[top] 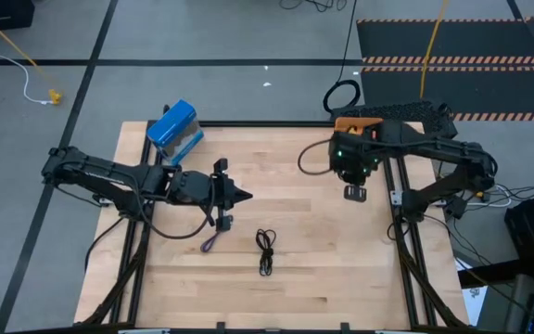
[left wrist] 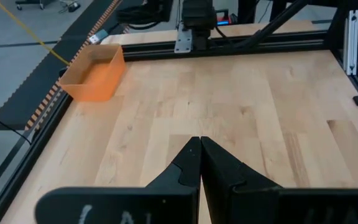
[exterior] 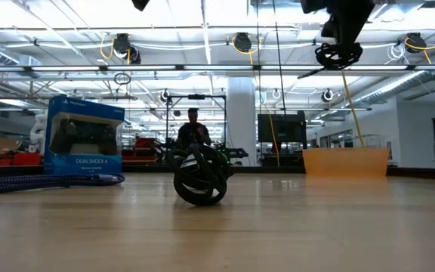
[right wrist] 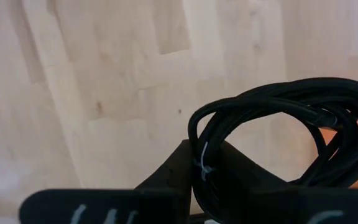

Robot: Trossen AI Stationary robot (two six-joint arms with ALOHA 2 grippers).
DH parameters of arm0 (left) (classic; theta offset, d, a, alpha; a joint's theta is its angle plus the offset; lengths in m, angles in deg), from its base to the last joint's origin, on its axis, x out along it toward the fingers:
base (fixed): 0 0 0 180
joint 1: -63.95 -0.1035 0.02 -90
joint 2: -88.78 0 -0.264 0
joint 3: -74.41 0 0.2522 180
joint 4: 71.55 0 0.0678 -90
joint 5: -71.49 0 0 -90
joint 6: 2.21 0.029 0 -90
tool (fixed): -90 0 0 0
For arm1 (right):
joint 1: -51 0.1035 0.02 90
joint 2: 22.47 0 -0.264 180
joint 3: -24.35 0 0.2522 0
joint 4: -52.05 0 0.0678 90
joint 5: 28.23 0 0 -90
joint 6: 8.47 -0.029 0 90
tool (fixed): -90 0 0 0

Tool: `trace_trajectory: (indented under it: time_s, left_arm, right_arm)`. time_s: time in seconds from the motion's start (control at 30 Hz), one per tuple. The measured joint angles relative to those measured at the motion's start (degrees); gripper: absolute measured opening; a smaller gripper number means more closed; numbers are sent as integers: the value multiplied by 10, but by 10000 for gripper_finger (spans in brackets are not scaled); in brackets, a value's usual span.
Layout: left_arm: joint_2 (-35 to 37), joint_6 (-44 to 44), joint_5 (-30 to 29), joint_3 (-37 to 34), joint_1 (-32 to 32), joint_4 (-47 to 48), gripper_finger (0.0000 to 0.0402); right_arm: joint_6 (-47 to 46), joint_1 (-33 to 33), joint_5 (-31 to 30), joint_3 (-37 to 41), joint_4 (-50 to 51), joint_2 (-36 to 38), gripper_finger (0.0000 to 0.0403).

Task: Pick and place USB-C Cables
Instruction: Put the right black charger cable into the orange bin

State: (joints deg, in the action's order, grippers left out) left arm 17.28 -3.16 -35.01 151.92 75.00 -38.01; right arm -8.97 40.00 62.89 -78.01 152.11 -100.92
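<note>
Nearest to me on the wooden table [top: 341, 269], at about six o'clock from its centre, I see the black folded cable [top: 266, 250] lying flat; in the low view it is the dark bundle [exterior: 200, 175] in the middle. Just to its nine o'clock lies the purple-blue cable [top: 210, 243], which the low view shows as a blue braided length [exterior: 21, 182] along the boards.

A little farther in, my left gripper [top: 247, 195] hovers near the table's middle, its tip toward three o'clock; its own wrist camera shows the two fingers pressed together at the tips [left wrist: 199, 144] with nothing between them.

Farther back, at about two o'clock, my right gripper [top: 355, 192] hangs above the boards and pinches the black coiled cable [right wrist: 278, 130], whose ring drapes across the fingers; in the low view the coil [exterior: 338, 54] dangles high over the surface.

At the far edge I see the orange bin [top: 358, 123] at one o'clock, just behind the right arm, and a blue controller box [top: 174, 128] at eleven o'clock. Beyond the table, a person [exterior: 193, 127] stands in the room.
</note>
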Motion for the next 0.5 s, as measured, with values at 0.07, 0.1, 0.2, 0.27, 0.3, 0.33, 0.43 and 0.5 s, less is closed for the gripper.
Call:
trace_trajectory:
  time_s: [0.07, 0.1, 0.2, 0.27, 0.3, 0.33, 0.43, 0.5]
  left_arm:
    - [0, 4, 0, 0, 0, 0, 10]
    - [0, 5, 0, 0, 0, 0, 10]
    - [0, 5, 0, 0, 0, 0, 10]
    - [0, 5, 0, 0, 0, 0, 10]
    - [0, 5, 0, 0, 0, 0, 10]
    - [0, 5, 0, 0, 0, 0, 10]
    - [0, 5, 0, 0, 0, 0, 10]
    - [0, 5, 0, 0, 0, 0, 10]
  right_arm:
    - [16, -25, 0, 0, 0, 0, 35]
    - [27, -37, 0, 0, 0, 0, 35]
    - [60, -77, 0, 0, 0, 0, 35]
    - [83, -106, 0, 0, -1, 0, 35]
    - [94, -121, 0, 0, -3, 0, 35]
    - [106, -137, -3, 0, -5, 0, 35]
    - [143, -181, -33, 0, -12, 0, 35]
    - [176, -210, -50, 0, -20, 0, 35]
